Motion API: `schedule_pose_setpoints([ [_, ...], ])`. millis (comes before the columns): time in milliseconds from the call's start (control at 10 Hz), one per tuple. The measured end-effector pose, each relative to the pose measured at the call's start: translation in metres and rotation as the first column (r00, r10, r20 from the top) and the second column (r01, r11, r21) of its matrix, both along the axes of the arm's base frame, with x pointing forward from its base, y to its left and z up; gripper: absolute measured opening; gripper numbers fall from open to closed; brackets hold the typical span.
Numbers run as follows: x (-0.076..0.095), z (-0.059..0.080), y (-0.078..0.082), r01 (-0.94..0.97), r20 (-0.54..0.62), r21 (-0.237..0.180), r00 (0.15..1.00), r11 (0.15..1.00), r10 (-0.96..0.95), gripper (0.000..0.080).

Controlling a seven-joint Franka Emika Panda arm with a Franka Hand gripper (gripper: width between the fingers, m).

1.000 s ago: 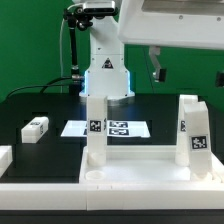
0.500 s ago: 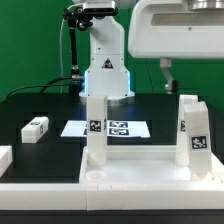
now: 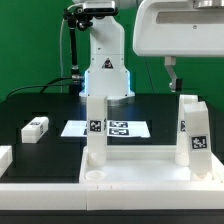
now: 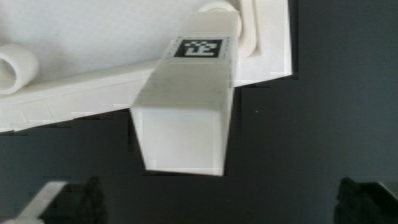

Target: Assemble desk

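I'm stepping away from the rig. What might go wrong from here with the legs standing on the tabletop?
1. The gripper, jaws open, hangs above an upright white square plastic leg; descending off-centre, a fingertip might strike its top and tip it.
2. How firmly that leg sits in the white rimmed tabletop panel is not visible, so a sideways nudge may loosen it.

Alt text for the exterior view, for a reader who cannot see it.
On the white tabletop panel in the foreground three legs stand upright: a first leg at the exterior view's left, two more at its right, with the gripper hanging free above that side. A loose leg lies on the black table further left, beside the marker board.
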State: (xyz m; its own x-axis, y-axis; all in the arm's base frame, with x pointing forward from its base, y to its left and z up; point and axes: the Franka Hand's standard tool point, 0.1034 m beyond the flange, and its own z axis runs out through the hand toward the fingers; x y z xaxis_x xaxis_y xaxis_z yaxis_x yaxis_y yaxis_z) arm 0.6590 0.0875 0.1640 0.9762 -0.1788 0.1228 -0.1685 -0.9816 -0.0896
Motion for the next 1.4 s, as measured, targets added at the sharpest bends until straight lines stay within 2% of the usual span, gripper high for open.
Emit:
schedule_pose_setpoints([
  [100,-0.001,-0.002,-0.011,0.015,-0.012,0.029,1.000,0.999,-0.015,0.0649],
  [300,0.000,-0.002,-0.020,0.016,-0.027,0.041,1.000,0.999,-0.015,0.0649],
  [400,0.000,-0.006,-0.021,0.034,-0.032,0.027,0.999,0.999,-0.034,0.0649],
  [600,-0.003,-0.021,-0.019,0.043,-0.051,0.006,0.998,0.999,-0.042,0.0649],
  [800,-0.007,-0.029,-0.007,0.072,-0.069,-0.002,0.995,0.997,-0.072,0.0649],
  [1100,-0.012,-0.040,0.004,0.098,-0.086,-0.004,0.991,0.995,-0.098,0.0649],
  [1300,-0.011,-0.040,0.003,0.101,-0.087,-0.009,0.991,0.995,-0.101,0.0649],
  [1400,-0.011,-0.040,0.002,0.109,-0.087,-0.008,0.990,0.994,-0.109,0.0560],
])
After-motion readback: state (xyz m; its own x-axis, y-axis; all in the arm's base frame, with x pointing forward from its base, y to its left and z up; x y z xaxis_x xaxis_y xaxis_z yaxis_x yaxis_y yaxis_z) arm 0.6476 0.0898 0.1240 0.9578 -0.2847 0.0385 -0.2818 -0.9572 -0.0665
